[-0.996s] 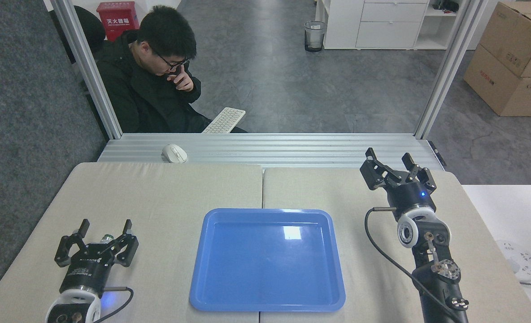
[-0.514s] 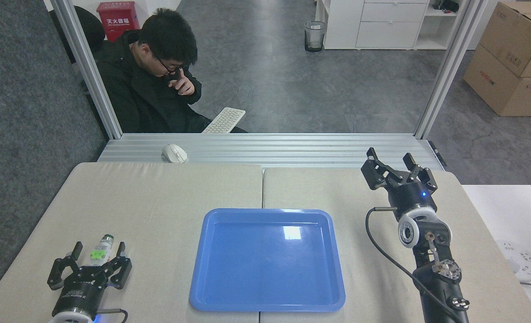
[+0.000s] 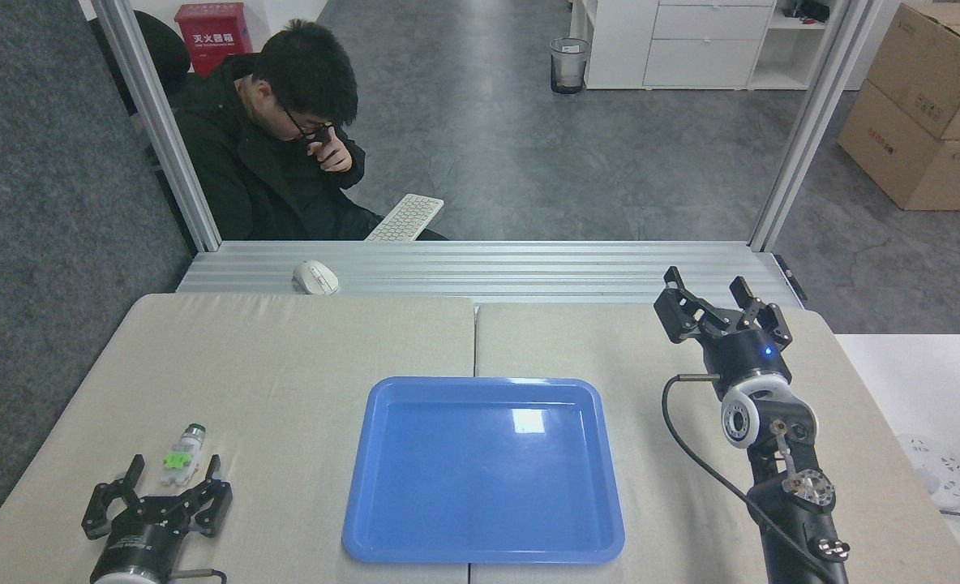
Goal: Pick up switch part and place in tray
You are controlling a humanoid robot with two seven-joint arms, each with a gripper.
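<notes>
Beige counter [image 3: 302, 357] carries the switch part [image 3: 182, 451] left of the empty tray [image 3: 484, 551]. Left gripper [image 3: 173, 470] sits just short of it, fingers apart; grasping comes next. Right gripper [image 3: 709, 294] idles with fingers spread.

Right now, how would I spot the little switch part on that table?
Find the blue tray in the middle of the beige table. Look to its left, just beyond the left gripper: the switch part lies there, the only small whitish piece with a bright green block.
</notes>
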